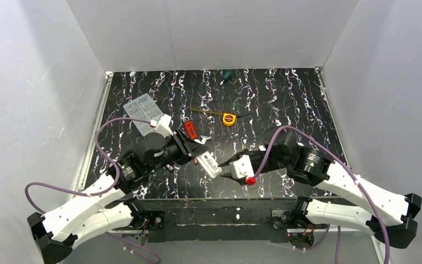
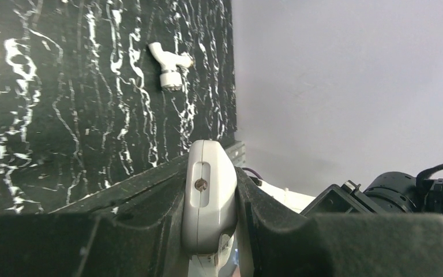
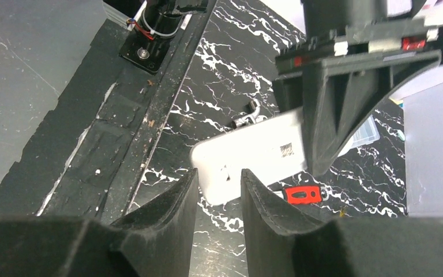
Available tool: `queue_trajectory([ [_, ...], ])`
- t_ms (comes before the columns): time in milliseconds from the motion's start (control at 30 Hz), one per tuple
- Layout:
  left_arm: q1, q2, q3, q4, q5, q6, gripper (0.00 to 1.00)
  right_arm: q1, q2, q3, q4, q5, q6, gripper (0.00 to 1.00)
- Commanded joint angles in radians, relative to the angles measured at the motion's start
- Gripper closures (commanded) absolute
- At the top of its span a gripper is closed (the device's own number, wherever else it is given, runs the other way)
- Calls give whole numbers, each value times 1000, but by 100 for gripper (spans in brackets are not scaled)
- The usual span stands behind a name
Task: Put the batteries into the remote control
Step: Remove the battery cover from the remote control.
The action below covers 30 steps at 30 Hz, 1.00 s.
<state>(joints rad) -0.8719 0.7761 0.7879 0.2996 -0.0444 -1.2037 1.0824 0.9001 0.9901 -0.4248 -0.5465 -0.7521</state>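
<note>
My left gripper [image 1: 199,149] is shut on the white remote control [image 1: 209,165] and holds it above the mat, its free end pointing toward the right arm. In the left wrist view the remote [image 2: 209,199] is clamped edge-on between both fingers, with my left gripper [image 2: 210,173] closed round it. My right gripper [image 1: 226,170] is open with a narrow gap and holds nothing. In the right wrist view its tips [image 3: 218,176] are just short of the remote's free end [image 3: 248,156]. No batteries show in any view.
A clear compartment box [image 1: 142,113], a yellow tape measure [image 1: 229,119] and a green-handled tool [image 1: 227,74] lie further back. A red cutter [image 3: 300,194] and a silver metal piece [image 3: 246,118] lie under the remote. A white tap-shaped piece [image 2: 170,63] lies on the mat.
</note>
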Motion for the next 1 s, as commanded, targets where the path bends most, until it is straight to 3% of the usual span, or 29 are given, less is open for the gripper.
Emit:
queue_trajectory([
  [0, 1, 38, -26, 216, 110, -38, 100, 7, 14, 79, -18, -23, -42, 60],
  [967, 0, 34, -37, 257, 164, -45, 100, 7, 38, 99, -71, 39, -122, 63],
])
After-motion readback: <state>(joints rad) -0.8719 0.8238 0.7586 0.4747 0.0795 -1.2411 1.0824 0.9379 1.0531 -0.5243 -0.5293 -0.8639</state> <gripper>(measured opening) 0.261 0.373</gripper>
